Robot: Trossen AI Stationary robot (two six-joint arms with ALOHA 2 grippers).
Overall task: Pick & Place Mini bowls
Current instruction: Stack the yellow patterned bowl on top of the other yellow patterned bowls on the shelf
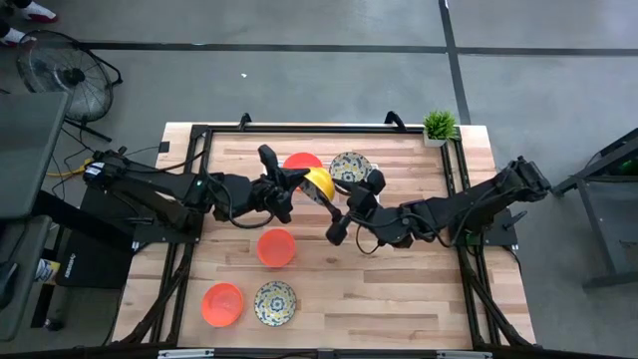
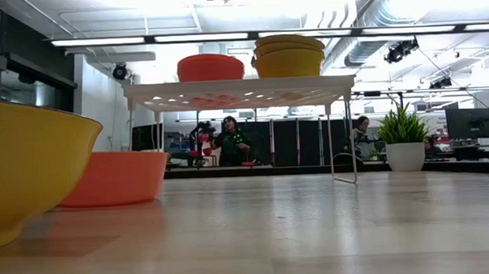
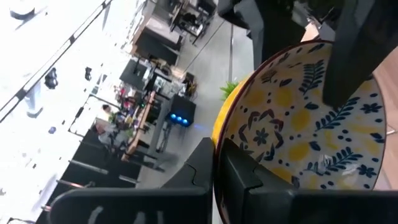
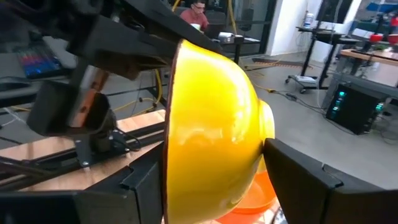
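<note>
Above the middle of the pale wooden counter, toward its far edge, both dark arms meet at one small round bowl, yellow outside and cream with blue-and-yellow flowers inside. It is lifted clear of the counter and tipped on edge. The left gripper has its jaws clenched on the bowl's rim; the left wrist view shows the patterned inside of the bowl with one dark finger lying across it. The right gripper reaches in from the other side, and its wrist view shows the glossy yellow underside filling the gap between its two jaws, but it is not yet grasping the bowl.

Behind the held bowl, near the far edge, a white wire-legged tray stands as a low shelf carrying a plain orange-red bowl and a stack of patterned bowls. Another orange-red bowl sits on the counter just in front of the left gripper. Near the front left corner lie one more orange-red bowl and a floral bowl side by side. A small green potted plant stands at the far right corner.
</note>
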